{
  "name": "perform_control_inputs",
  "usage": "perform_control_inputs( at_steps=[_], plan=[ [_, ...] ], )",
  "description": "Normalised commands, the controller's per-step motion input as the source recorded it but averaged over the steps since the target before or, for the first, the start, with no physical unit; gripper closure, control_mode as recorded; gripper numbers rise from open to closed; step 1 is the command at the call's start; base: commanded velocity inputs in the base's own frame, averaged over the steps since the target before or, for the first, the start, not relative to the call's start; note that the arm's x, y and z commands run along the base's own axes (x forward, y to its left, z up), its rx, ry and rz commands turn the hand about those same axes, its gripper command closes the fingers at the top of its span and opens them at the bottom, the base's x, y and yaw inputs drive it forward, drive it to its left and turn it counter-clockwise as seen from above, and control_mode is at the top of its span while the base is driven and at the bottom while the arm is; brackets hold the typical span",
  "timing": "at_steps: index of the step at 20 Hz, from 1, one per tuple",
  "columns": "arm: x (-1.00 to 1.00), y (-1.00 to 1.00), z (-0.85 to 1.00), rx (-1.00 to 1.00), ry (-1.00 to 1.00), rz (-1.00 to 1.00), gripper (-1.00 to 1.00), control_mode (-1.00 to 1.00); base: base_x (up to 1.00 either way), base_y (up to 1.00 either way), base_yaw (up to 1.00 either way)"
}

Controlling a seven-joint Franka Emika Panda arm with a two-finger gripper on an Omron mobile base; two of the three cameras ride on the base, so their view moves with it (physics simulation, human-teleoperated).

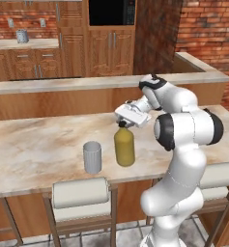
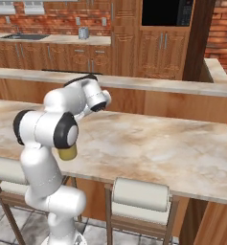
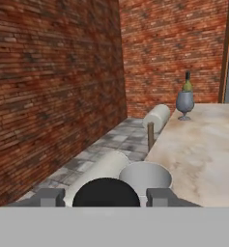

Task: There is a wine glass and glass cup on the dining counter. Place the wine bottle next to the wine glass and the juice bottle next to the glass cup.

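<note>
Left base view: my pincer (image 1: 121, 123) is clamped on the black cap of the juice bottle (image 1: 124, 146), which stands upright on the bench (image 1: 34, 149) just beside the cup (image 1: 92, 157). Beyond the cup, the wine glass (image 3: 184, 104) and wine bottle (image 3: 187, 83) stand together.

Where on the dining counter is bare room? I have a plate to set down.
Bare dining counter lies left of the glass cup, and right of the arm in the right base view. Crowded: the hand grips the juice bottle beside the cup.
</note>
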Motion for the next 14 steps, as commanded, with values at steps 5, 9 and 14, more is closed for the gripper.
perform_control_inputs(
  at_steps=[5, 9, 14],
  plan=[
    [-0.15, 0.00, 0.04, -0.05, -0.05, -0.05, 1.00, -1.00, 0.00, 0.00, 0.00],
    [-0.17, 0.02, 0.12, 0.00, -0.02, -0.08, 1.00, -1.00, 0.00, 0.00, 0.00],
    [-0.06, 0.11, 0.12, 0.09, 0.00, -0.06, 1.00, -1.00, 0.00, 0.00, 0.00]
  ],
)
